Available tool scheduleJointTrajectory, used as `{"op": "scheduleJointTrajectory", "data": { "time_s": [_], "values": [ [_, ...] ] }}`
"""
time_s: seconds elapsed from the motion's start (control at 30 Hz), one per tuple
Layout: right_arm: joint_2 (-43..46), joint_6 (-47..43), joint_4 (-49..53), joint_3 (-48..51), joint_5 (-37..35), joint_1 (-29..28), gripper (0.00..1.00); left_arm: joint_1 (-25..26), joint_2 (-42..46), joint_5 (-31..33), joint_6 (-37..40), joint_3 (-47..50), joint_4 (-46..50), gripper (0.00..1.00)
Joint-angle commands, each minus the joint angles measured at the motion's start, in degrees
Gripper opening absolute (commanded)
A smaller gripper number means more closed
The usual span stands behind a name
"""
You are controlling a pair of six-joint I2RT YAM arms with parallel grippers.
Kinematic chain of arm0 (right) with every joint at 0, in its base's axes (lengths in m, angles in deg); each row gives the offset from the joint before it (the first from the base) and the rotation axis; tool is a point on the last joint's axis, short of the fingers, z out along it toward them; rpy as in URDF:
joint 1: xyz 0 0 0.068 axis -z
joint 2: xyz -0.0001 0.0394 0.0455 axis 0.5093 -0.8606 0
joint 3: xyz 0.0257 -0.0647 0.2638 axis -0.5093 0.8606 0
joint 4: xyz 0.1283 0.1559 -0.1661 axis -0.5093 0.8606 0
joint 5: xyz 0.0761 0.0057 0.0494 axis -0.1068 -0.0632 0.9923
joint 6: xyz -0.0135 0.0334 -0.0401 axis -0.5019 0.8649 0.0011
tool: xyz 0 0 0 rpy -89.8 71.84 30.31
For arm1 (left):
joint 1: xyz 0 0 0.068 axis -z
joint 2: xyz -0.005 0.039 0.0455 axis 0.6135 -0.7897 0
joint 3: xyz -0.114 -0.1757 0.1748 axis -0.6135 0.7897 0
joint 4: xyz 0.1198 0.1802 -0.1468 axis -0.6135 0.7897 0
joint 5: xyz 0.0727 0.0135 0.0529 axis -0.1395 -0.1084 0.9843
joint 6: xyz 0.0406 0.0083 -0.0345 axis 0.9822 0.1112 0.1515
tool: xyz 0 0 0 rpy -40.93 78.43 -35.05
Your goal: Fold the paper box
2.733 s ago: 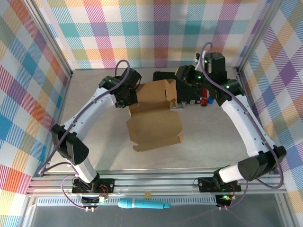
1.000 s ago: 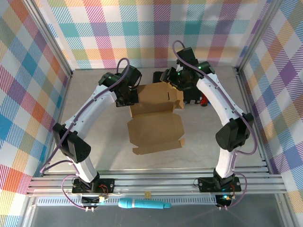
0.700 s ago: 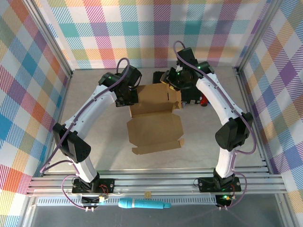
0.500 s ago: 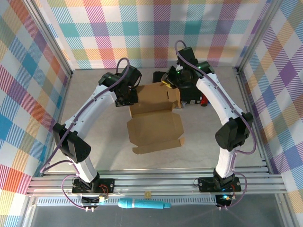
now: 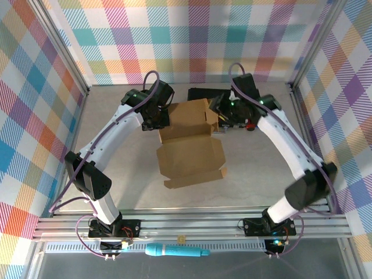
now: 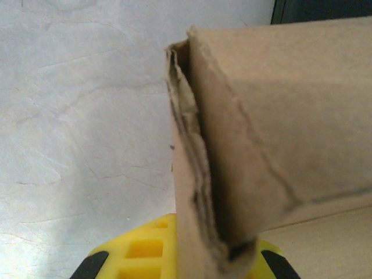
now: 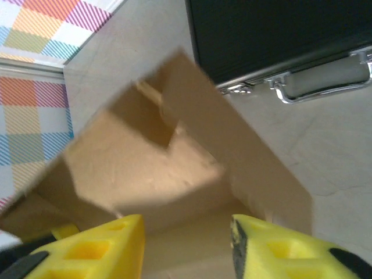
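Note:
The paper box (image 5: 192,154) is a brown cardboard mailer lying open at the table's middle, its back part (image 5: 186,116) raised into walls. My left gripper (image 5: 160,120) is shut on the box's left wall; in the left wrist view the doubled cardboard edge (image 6: 197,192) stands clamped in my left gripper (image 6: 197,256). My right gripper (image 5: 218,119) hovers at the box's back right corner. In the right wrist view my right gripper (image 7: 186,247) is open with nothing between its fingers, and the box's inner walls (image 7: 151,168) lie just beyond.
A black case (image 5: 200,93) with a metal handle (image 7: 325,81) lies behind the box, under the right arm. A small red object (image 5: 251,124) sits beside it. A teal tool (image 5: 177,251) rests on the front rail. Plaid walls close in three sides.
The right arm has swung out to the right and its gripper has come down at the box's back right corner. The left gripper has kept its hold.

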Motion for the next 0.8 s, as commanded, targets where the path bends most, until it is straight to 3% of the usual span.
{"op": "scheduleJointTrajectory", "data": {
  "time_s": [0.0,0.17,0.57,0.77],
  "values": [
    [3.6,-4.7,-2.0,6.4,-3.3,-4.1,0.4,0.0,1.1,1.1,0.9,-1.7,0.6,0.0],
    [4.0,-4.9,-3.7,12.4,-7.8,-7.0,0.41,0.0,0.2,0.6,1.4,-2.7,0.9,0.0],
    [-4.8,-11.7,-4.4,6.0,-12.4,-6.6,0.48,0.0,0.1,0.6,2.1,-3.3,1.8,0.0],
    [-6.8,-12.8,-5.0,3.8,-10.0,-6.7,0.35,0.0,-0.2,0.3,2.1,-3.6,1.8,0.0]
  ]
}}
